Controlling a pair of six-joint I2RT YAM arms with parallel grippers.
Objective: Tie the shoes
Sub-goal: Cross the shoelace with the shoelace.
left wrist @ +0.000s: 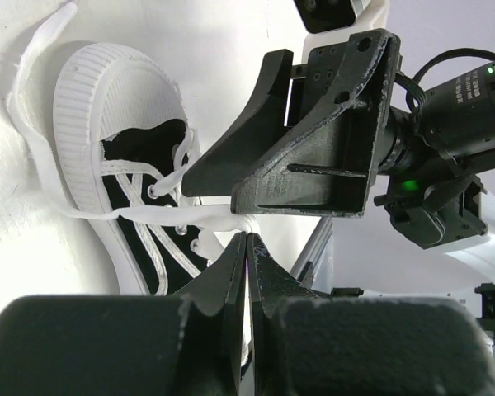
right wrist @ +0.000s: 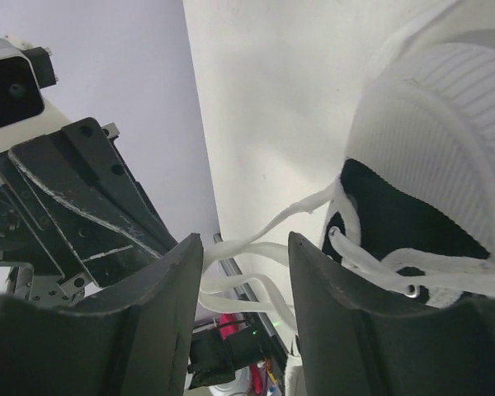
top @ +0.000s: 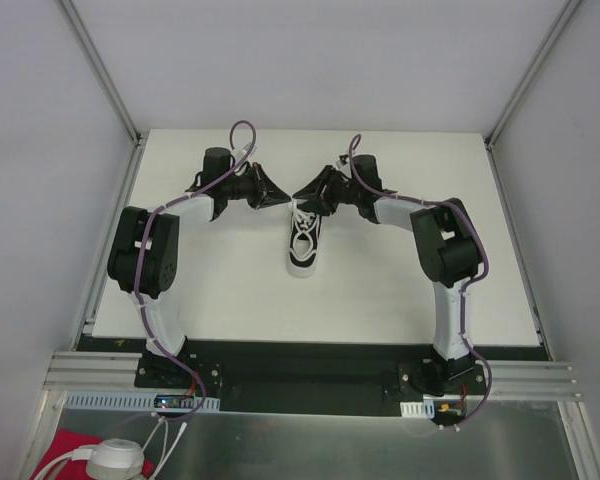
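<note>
While my left gripper [left wrist: 246, 241] pinches a thin white lace [left wrist: 161, 213] of the small black white-soled sneaker [top: 304, 250], my right gripper [right wrist: 244, 247] stands half open around loose strands [right wrist: 301, 208].

A small black sneaker [top: 304, 248] with a white sole sits upright mid-table, its thin white laces [left wrist: 132, 216] untied.

We see soft, even white light falling from above; in the top view the table [top: 230, 290] is bright and nearly shadowless. On our left wrist view the left claw [left wrist: 246, 235] is a dark, blurred mass along the bottom. The sneaker [left wrist: 91, 107] beyond its tips is sharp, and the lace [left wrist: 148, 216] at them almost melts into the glare. The right claw [right wrist: 246, 247] looks soft-focused too; right of it the toe rim [right wrist: 429, 124] washes out.
</note>
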